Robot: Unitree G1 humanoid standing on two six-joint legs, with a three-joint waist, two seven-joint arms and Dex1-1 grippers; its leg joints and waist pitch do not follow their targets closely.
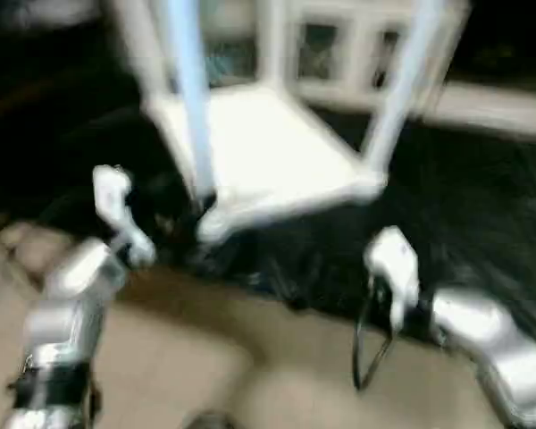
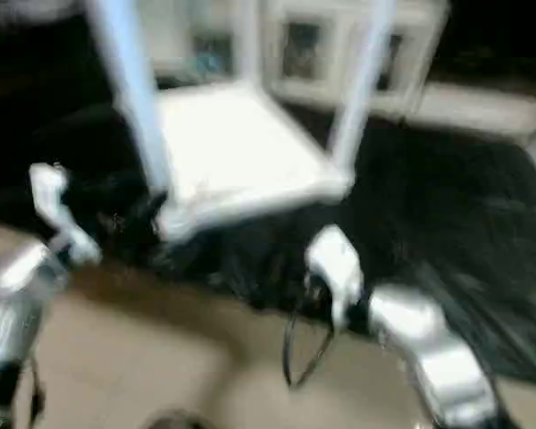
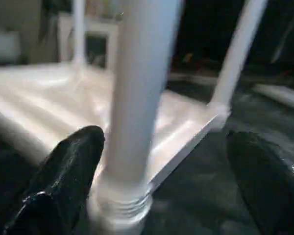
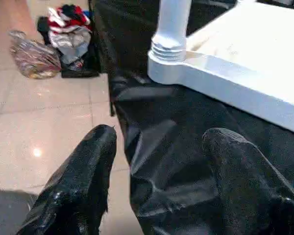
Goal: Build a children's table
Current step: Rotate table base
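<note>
Standing upside down on a black sheet (image 1: 482,232), the children's table (image 1: 268,152) has its tabletop (image 2: 241,152) flat on the sheet and its legs rising out of the corner sockets. Four legs seem to be fitted, though the far ones are blurred.

Handling, as a judgement: the white plastic looks light and stiff, hollow in the legs, smooth and fairly slippery under black finger pads. A leg is best taken low on its shaft, just above the threaded collar, where it is thickest and a twist carries straight into the socket. Higher up, the taper leaves less to bite on, and a push there would likely tip or slide the light table on the glossy sheet.

From the head camera, the nearest leg (image 1: 189,107) stands at about 11 o'clock from the picture's middle, its base (image 1: 205,214) at the near corner. The left gripper (image 1: 125,219) sits at 9 o'clock, just beside that corner. In the left wrist view its fingers (image 3: 63,181) are spread wide with the leg (image 3: 137,98) between them, touching neither pad; it grasps nothing.

The right gripper (image 1: 389,268) hangs at 5 o'clock, near the tabletop's front edge but apart from it. In its wrist view the fingers (image 4: 78,186) stand parted and empty over the sheet, with a threaded leg base (image 4: 169,46) ahead at 12 o'clock.
</note>
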